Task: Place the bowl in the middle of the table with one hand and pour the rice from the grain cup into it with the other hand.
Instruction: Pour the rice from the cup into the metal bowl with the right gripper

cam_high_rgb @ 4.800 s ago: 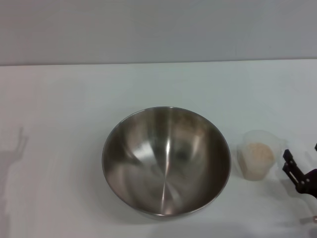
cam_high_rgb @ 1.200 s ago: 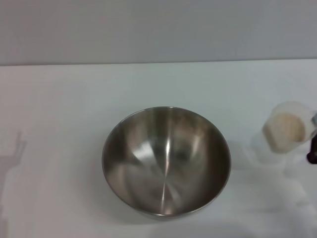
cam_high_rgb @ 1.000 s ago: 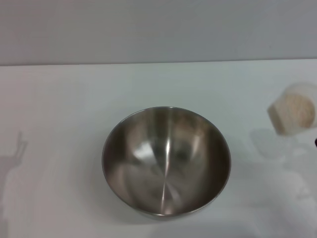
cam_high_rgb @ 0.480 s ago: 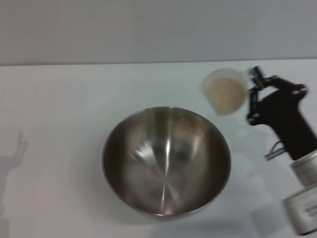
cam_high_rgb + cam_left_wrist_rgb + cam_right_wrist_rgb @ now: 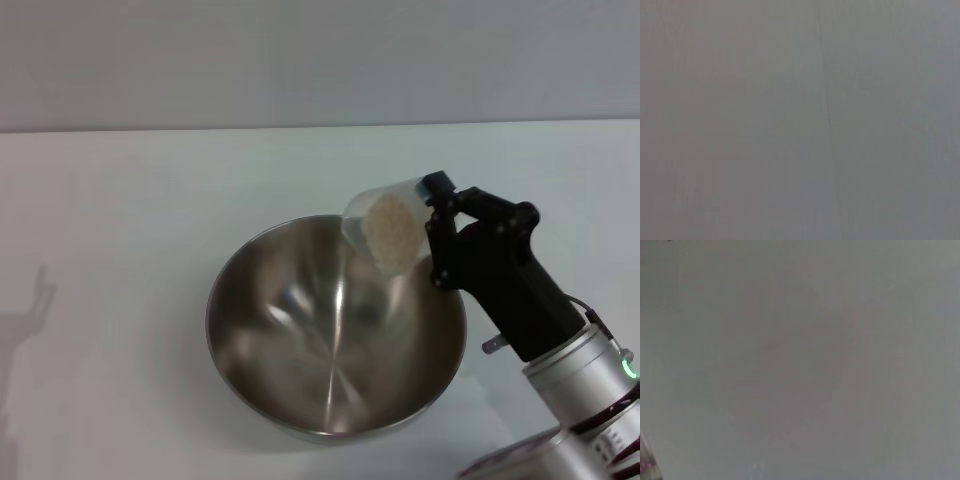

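Right hand (image 5: 432,232) clamped on tilted grain cup (image 5: 385,228) w/ rice (image 5: 390,232) over bowl (image 5: 335,325).

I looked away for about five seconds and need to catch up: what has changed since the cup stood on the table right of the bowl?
The right gripper took hold of the cup, lifted it off the table, carried it left and tipped it over the bowl's far right rim. The rice is still in the cup. The bowl has not moved, and no left arm shows.
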